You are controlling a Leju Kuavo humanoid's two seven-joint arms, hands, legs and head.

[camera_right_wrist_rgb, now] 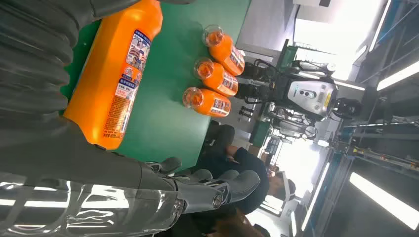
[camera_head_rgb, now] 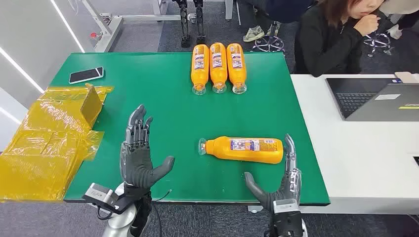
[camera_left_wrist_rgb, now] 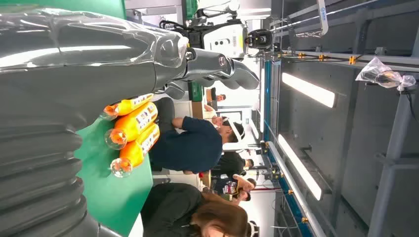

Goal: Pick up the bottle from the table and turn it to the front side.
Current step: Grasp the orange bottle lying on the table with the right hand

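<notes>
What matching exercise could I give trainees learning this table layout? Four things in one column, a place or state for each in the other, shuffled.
Column one:
1. phone
2. single bottle
3. three bottles
4. laptop

Column two:
A. on its side just in front of the right hand
B. open on the white table
C. in a row at the far edge of the green table
D. at the far left corner of the green table

Pairs: 1-D, 2-A, 3-C, 4-B
</notes>
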